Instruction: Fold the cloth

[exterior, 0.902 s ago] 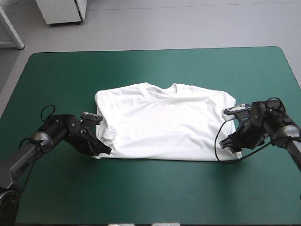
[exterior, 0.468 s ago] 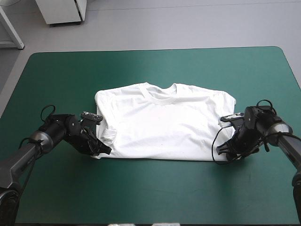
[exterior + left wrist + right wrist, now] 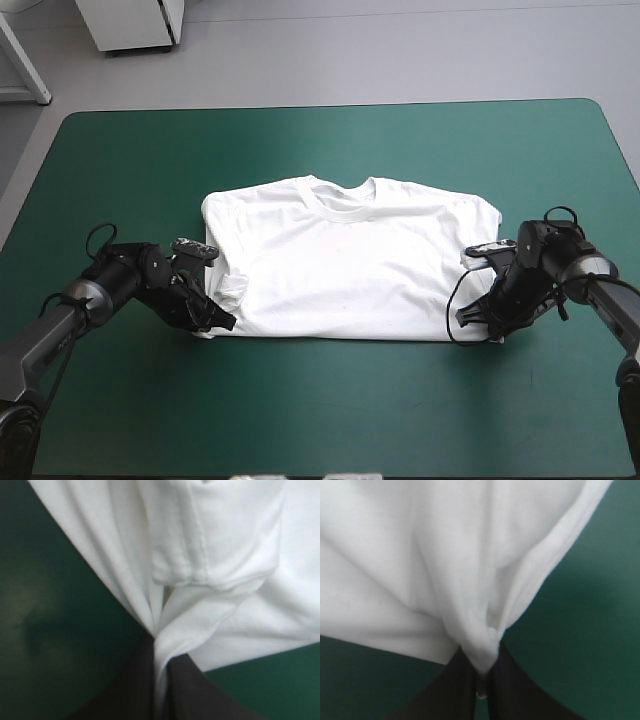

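Look at the T-shirt [image 3: 345,265]. It lies spread flat in the middle of the counter [image 3: 330,140], on the teal-green cover. It is white and has short sleeves. Its neck hole [image 3: 340,195] points to the far edge of the counter. Its bottom hem [image 3: 350,337] runs along the side near the robot. On the left side, a sleeve [image 3: 228,285] is folded in and lies on top of the shirt.

Your left arm [image 3: 110,280] reaches in low over the counter. The left jaws sit at the near left corner of the shirt. They are almost closed and they pinch the shirt. In the left wrist view you can see a thin fold of white cloth squeezed between the two black fingers [image 3: 135,690]. The cloth fans out ahead of them, and the folded sleeve with its stitched edge lies just ahead. Teal-green cover shows on both sides of the cloth.

Your right arm [image 3: 575,265] is low too. The right jaws sit at the near right corner of the shirt. They are almost closed as well, and they hold the shirt. In the right wrist view a small bunch of white cloth is nipped between the black fingers. The rest of the shirt spreads out ahead. Its edge runs away on one side, with teal-green cover beside it.

Both corners rest down at the counter.
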{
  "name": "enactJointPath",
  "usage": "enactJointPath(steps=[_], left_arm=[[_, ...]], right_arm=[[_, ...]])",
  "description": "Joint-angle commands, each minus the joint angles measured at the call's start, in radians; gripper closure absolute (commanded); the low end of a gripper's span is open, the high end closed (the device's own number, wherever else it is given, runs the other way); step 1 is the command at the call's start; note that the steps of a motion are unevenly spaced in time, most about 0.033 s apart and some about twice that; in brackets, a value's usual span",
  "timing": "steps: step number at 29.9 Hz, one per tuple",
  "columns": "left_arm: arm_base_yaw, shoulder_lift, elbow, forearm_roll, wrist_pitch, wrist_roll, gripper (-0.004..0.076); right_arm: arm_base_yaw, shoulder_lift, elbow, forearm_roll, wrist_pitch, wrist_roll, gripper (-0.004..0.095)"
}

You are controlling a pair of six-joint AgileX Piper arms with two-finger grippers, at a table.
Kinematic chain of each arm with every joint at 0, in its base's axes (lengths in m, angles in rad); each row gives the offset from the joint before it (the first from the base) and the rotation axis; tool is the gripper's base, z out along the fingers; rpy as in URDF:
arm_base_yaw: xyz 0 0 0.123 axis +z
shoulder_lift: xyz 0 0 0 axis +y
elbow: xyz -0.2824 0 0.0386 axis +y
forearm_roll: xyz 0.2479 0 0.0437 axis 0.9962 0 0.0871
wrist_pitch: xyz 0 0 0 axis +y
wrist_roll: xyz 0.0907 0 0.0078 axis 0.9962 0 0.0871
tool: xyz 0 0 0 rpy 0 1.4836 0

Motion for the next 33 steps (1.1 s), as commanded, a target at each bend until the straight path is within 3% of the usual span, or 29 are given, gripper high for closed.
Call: enactJointPath(steps=[1,11,17,25,33], left_arm=[[-0.007,-0.064,-0.010,-0.004,0.077,0.001,0.0733],[-0.007,-0.285,-0.014,-0.006,0.190,-0.043,0.0733],[-0.007,-0.353,-0.140,0.005,0.200,-0.078,0.0733],[-0.007,-0.268,-0.375,0.128,0.090,-0.109,0.0733],[-0.007,-0.105,-0.464,0.274,-0.069,-0.166,0.0733]], right_arm=[[0.001,-0.052,-0.032,0.036,0.063,-0.014,0.0925],[0.001,-0.234,-0.124,0.034,0.158,0.014,0.0925],[0.001,-0.262,-0.253,0.034,0.152,0.037,0.0925],[0.001,-0.200,-0.429,0.007,-0.013,0.040,0.0925],[0.001,-0.022,-0.572,-0.045,-0.132,0.040,0.0925]])
